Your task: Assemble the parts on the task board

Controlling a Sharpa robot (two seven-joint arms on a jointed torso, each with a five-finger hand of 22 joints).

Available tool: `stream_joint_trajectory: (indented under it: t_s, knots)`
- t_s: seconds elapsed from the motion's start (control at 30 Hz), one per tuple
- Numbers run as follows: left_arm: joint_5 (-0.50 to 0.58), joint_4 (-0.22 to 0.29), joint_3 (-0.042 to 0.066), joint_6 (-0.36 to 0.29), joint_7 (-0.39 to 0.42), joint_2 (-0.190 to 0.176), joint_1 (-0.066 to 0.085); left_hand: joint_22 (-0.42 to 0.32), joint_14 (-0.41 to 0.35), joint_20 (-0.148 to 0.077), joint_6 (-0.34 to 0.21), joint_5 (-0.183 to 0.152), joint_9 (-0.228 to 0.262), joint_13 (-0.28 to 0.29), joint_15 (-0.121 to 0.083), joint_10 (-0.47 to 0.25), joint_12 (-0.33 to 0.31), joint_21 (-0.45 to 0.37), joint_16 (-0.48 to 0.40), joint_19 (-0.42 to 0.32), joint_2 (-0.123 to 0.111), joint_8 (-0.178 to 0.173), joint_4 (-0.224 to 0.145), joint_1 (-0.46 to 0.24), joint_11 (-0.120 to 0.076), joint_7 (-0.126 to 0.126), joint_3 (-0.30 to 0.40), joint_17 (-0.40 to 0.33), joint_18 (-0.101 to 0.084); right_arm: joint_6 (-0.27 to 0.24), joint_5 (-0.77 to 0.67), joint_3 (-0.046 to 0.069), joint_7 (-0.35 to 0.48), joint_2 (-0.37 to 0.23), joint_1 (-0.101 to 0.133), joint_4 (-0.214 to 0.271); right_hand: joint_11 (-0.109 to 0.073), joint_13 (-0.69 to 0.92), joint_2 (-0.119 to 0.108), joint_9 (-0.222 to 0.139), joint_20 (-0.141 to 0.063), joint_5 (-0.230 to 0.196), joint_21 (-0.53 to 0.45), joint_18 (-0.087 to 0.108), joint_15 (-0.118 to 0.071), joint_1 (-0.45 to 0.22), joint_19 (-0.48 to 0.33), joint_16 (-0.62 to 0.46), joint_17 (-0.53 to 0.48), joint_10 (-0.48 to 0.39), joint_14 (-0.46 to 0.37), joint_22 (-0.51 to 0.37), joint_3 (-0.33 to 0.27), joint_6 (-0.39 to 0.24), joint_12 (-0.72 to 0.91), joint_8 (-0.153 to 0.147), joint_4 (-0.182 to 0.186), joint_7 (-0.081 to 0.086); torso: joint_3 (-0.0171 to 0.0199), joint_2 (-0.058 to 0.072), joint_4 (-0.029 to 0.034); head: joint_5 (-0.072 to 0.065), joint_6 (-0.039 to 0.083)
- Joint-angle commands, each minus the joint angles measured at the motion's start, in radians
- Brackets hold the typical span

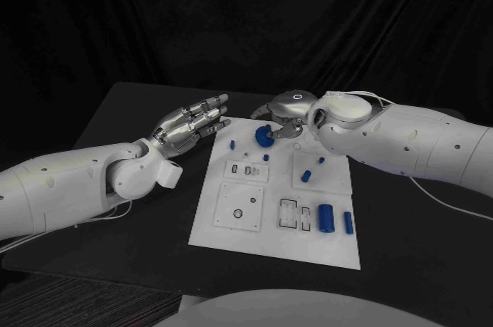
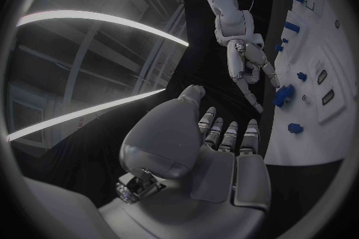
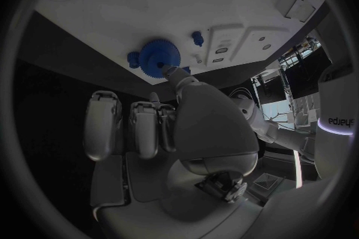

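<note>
The white task board lies in the middle of the black table. My right hand reaches over the board's far edge and touches a blue gear on the board with its thumb. In the right wrist view a fingertip presses the gear, while the other fingers curl below it. My left hand hovers beside the board's far left corner, fingers straight and apart, holding nothing. The left wrist view shows the left hand, the right hand and the gear.
Small blue pegs stand on the far half of the board. Two blue cylinders lie at its near right. White inset plates with slots sit on its left half.
</note>
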Motion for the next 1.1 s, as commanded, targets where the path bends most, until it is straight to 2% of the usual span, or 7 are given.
stream_joint_trajectory:
  t_s: [0.03, 0.1, 0.13, 0.3, 0.7, 0.93, 1.1]
  knots:
    - [0.0, 0.001, 0.001, 0.016, 0.01, 0.002, 0.0, 0.001, -0.003, 0.01, -0.009, 0.002, 0.0, 0.0, 0.007, -0.007, 0.006, 0.001, 0.003, 0.0, 0.003, 0.0, -0.001, 0.002, 0.001, 0.001, 0.01, 0.001, 0.018, -0.068, -0.003, 0.001, 0.005, -0.011, -0.004, 0.011, 0.02, 0.263, 0.0, 0.025, 0.006, -0.071, -0.004, -0.011, 0.013, -0.017, 0.003, -0.005, 0.186, 0.104, 0.083, 0.097, -0.017, 0.126, 0.004, 0.027, 0.003, 0.018, 0.0001, 0.0, -0.0002, 0.0, 0.002]
    - [0.0, 0.001, 0.001, 0.016, 0.01, 0.001, 0.0, 0.001, -0.003, 0.01, -0.009, 0.002, 0.0, 0.0, 0.007, -0.007, 0.006, 0.001, 0.003, 0.0, 0.003, 0.0, -0.001, 0.002, 0.001, 0.001, 0.01, 0.001, 0.018, -0.083, -0.003, 0.001, 0.009, -0.017, -0.004, 0.018, 0.021, 0.263, -0.001, 0.025, 0.008, -0.08, -0.004, -0.011, 0.015, -0.019, 0.003, -0.005, 0.186, 0.104, 0.083, 0.097, -0.02, 0.131, 0.004, 0.028, 0.003, 0.019, 0.0002, 0.0, -0.0002, 0.001, 0.002]
    - [0.0, 0.002, 0.001, 0.016, 0.01, 0.0, 0.0, 0.001, -0.003, 0.011, -0.009, 0.002, 0.0, 0.0, 0.007, -0.008, 0.005, 0.001, 0.003, 0.0, 0.004, 0.0, -0.001, 0.002, 0.001, 0.001, 0.011, 0.001, 0.018, -0.094, -0.003, 0.001, 0.011, -0.023, -0.005, 0.023, 0.026, 0.263, -0.008, 0.03, 0.012, -0.131, -0.002, -0.012, 0.019, -0.034, 0.006, -0.005, 0.186, 0.104, 0.084, 0.101, -0.036, 0.159, 0.004, 0.043, 0.012, 0.025, 0.0004, 0.0, -0.0001, 0.002, 0.003]
    - [0.0, 0.002, 0.001, 0.015, 0.008, -0.004, 0.0, 0.001, -0.003, 0.011, -0.01, 0.002, 0.0, 0.0, 0.007, -0.008, 0.005, 0.001, 0.003, 0.0, 0.005, 0.0, -0.002, 0.002, 0.001, 0.001, 0.013, 0.001, 0.018, -0.117, -0.003, 0.001, 0.006, -0.048, -0.01, 0.045, 0.041, 0.263, -0.026, 0.049, 0.024, -0.222, -0.001, -0.013, 0.031, -0.067, 0.008, -0.007, 0.185, 0.104, 0.084, 0.105, -0.077, 0.199, 0.004, 0.07, 0.038, 0.043, 0.0003, 0.0, -0.0004, 0.003, 0.004]
    - [0.0, 0.001, 0.001, 0.019, 0.006, -0.003, -0.001, 0.001, -0.003, 0.011, -0.012, 0.001, 0.0, 0.0, 0.007, -0.009, 0.005, 0.0, 0.003, -0.001, 0.009, 0.0, -0.005, 0.003, 0.0, 0.001, 0.021, 0.001, 0.017, -0.091, -0.003, 0.001, -0.037, -0.073, -0.018, 0.058, 0.053, 0.263, -0.045, 0.099, 0.034, -0.269, -0.007, -0.012, 0.041, -0.073, 0.008, -0.01, 0.182, 0.104, 0.083, 0.106, -0.113, 0.197, 0.004, 0.146, 0.083, 0.056, 0.0002, 0.0, -0.0012, 0.0, 0.006]
    - [0.0, 0.001, 0.001, 0.018, 0.006, -0.003, -0.001, 0.001, -0.003, 0.011, -0.012, 0.001, 0.0, 0.0, 0.007, -0.009, 0.005, 0.0, 0.003, -0.001, 0.01, 0.0, -0.006, 0.003, 0.0, 0.001, 0.023, 0.001, 0.017, -0.068, -0.003, 0.001, -0.046, -0.068, -0.021, 0.053, 0.053, 0.263, -0.044, 0.132, 0.036, -0.269, -0.01, -0.011, 0.042, -0.066, 0.007, -0.009, 0.184, 0.104, 0.083, 0.107, -0.119, 0.193, 0.004, 0.195, 0.1, 0.054, -0.0001, 0.0, -0.0003, -0.002, 0.008]
    - [0.0, 0.001, 0.001, 0.018, 0.005, -0.003, -0.001, 0.001, -0.003, 0.011, -0.012, 0.0, 0.0, 0.0, 0.007, -0.009, 0.006, 0.0, 0.003, -0.001, 0.01, 0.0, -0.006, 0.003, 0.001, 0.001, 0.024, 0.001, 0.017, -0.059, -0.003, 0.001, -0.047, -0.059, -0.024, 0.041, 0.051, 0.263, -0.039, 0.144, 0.035, -0.248, -0.01, -0.011, 0.04, -0.063, 0.009, -0.009, 0.184, 0.104, 0.083, 0.11, -0.119, 0.181, 0.004, 0.21, 0.105, 0.053, 0.0, 0.0, 0.0005, 0.001, 0.01]
